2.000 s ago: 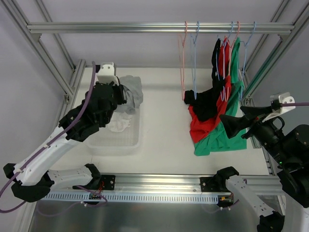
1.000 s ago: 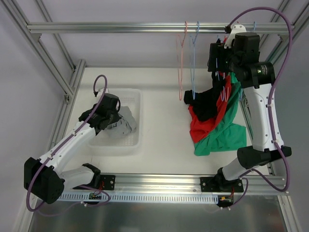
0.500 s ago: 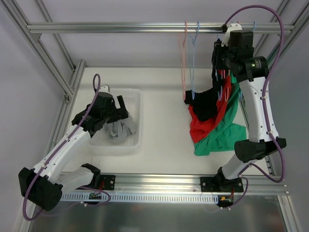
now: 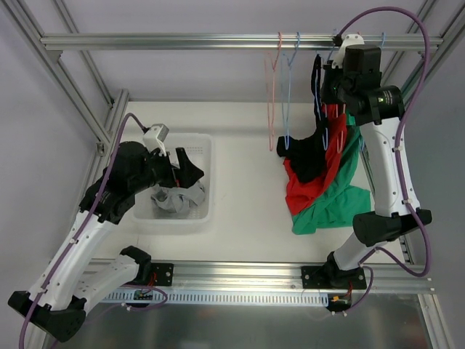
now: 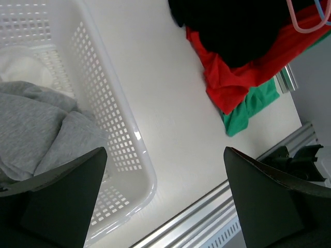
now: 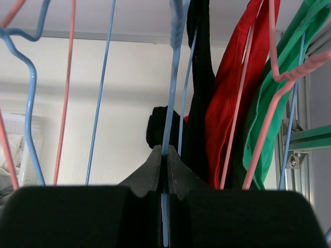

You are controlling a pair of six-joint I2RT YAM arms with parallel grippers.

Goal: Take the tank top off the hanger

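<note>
The black tank top [image 4: 309, 156] hangs from a blue hanger [image 6: 173, 77] on the top rail [image 4: 182, 41], its lower part bunched on the table. High up by the rail, my right gripper [image 4: 327, 81] is shut on that hanger's blue wire. In the right wrist view the jaws [image 6: 165, 153] pinch the wire, with the black tank top [image 6: 200, 77] just right of it. My left gripper [image 4: 190, 171] is open and holds nothing above the white basket [image 4: 207, 215]. In the left wrist view its fingers [image 5: 57, 196] stand wide apart.
A red top [image 4: 309, 190] on a pink hanger and a green top [image 4: 336, 207] on a blue hanger hang beside the black one. An empty pink hanger [image 4: 272, 94] and an empty blue hanger [image 4: 290, 87] hang left of them. Grey cloth [image 4: 174, 198] lies in the basket.
My left gripper opened, dropped the grey cloth into the basket and lifted away. My right gripper closed on the blue hanger wire near the rail.
</note>
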